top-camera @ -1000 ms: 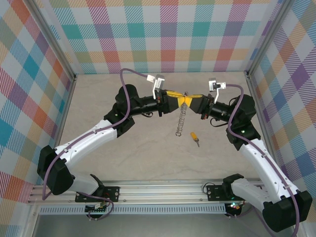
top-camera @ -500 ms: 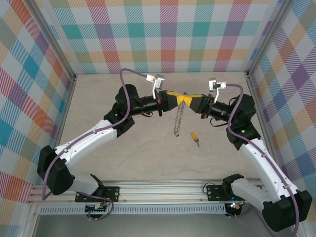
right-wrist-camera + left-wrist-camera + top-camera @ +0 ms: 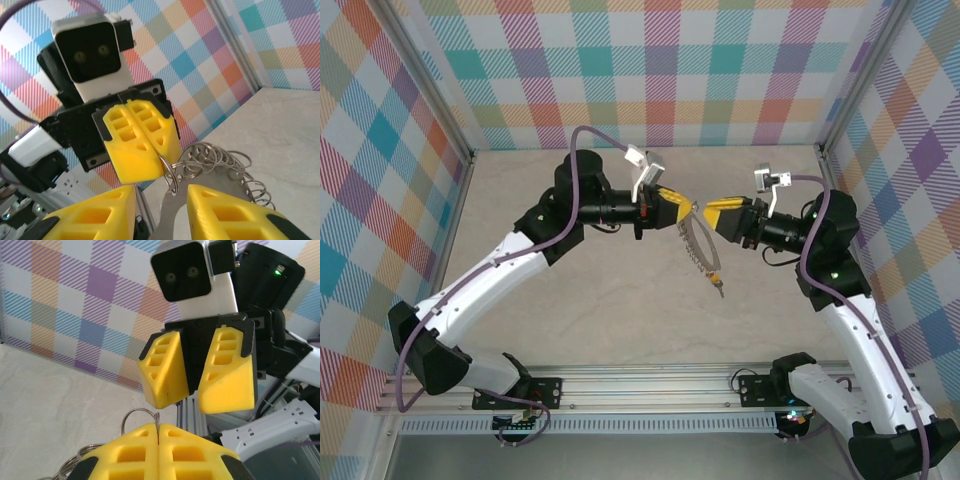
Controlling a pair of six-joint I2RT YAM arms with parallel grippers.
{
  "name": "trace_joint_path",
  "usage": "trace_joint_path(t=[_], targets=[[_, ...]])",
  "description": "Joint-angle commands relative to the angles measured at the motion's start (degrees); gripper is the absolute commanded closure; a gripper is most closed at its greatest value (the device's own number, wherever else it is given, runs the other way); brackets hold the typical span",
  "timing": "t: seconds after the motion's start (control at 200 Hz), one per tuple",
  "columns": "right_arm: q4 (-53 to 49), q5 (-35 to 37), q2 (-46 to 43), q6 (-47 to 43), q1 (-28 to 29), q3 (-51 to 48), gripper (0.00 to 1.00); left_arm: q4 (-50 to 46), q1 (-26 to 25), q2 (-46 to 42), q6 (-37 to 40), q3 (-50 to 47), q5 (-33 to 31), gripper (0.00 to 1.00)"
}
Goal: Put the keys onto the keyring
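Left tool [image 3: 686, 210]: jaws pressed fully together, pinching the thin top edge of the keyring [image 3: 700, 245]. In the left wrist view the wire sits in the seam between the yellow fingers [image 3: 135, 452].

Keyring hangs from that grip above the bench [image 3: 570, 300], slanting down toward the near right, its silvery loops fanned along the rim [image 3: 220, 162].

Right tool [image 3: 712, 212]: faces the left one, just beside the ring's top, not touching it. Jaws partly parted, nothing between them; gap plain in the left wrist view [image 3: 192, 372].

Key [image 3: 717, 281]: yellow-orange head, lying on the bench at the ring's lower end. Cannot tell if they touch.
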Motion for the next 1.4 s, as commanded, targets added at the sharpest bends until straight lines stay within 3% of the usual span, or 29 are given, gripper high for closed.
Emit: trace_joint_path(t=[0.0,0.415,1.06,1.395], targets=[[-5.6,-5.2,0.4,-5.4,-0.3,3.4,0.66,-7.5,-0.7,0.6,6.7,4.2,4.6,1.0],[-3.8,-10.1,2.2,-4.5,-0.2,4.1,0.68,-9.4,-0.7,2.7,7.7,7.4,7.7,1.0],[-1.4,-9.3,3.2,-3.7,-0.3,1.0,0.68,-7.8,-0.7,3.6,6.4,8.4,9.8,1.0],[0.9,-12.5,4.7,-2.2,-0.2,1.4,0.77,-7.6,-0.8,4.9,6.0,9.4,10.3,1.0]])
